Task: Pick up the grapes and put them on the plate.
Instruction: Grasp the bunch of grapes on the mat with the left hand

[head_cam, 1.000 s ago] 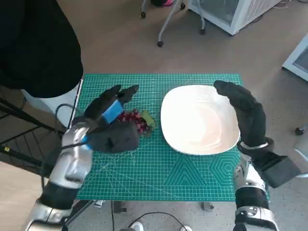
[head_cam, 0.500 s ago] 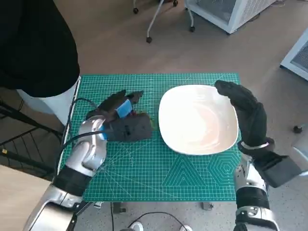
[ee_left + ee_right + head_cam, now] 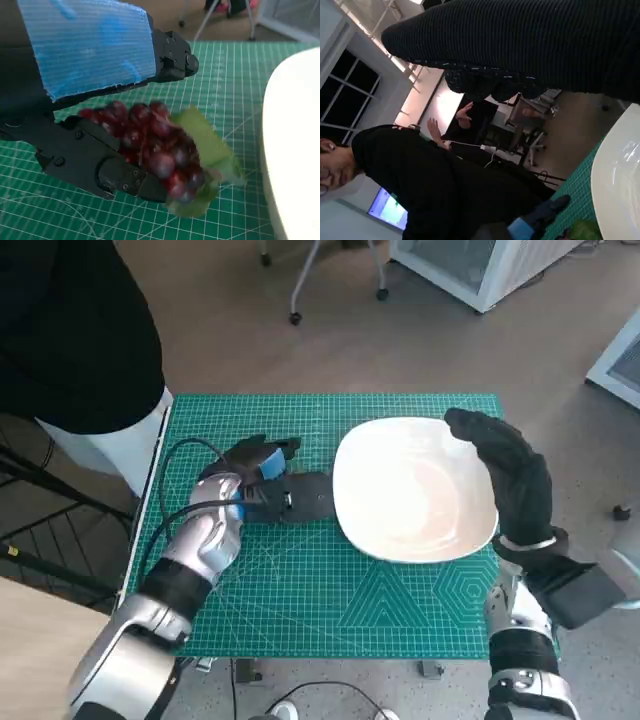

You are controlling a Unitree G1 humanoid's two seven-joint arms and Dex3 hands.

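Note:
The grapes [image 3: 160,145], a dark red bunch with a green leaf, lie low on the green mat [image 3: 330,590] between my left hand's upper fingers and its lower finger. My left hand [image 3: 262,485] [image 3: 90,45] is open around them just beside the left edge of the white plate [image 3: 415,490] [image 3: 295,150]. In the head view the hand hides the bunch. My right hand [image 3: 510,475] [image 3: 520,40] hovers over the plate's right rim with its fingers stretched out and nothing in it.
A person in black [image 3: 70,330] [image 3: 420,175] stands at the table's far left corner. A black cable [image 3: 185,455] loops over the mat by my left wrist. Chair legs [image 3: 330,280] and a white cabinet [image 3: 470,265] stand on the floor beyond.
My left hand has dropped onto the mat and slid toward the plate, still open over the grapes, which showed in the head view a second ago. My right hand has stayed in place.

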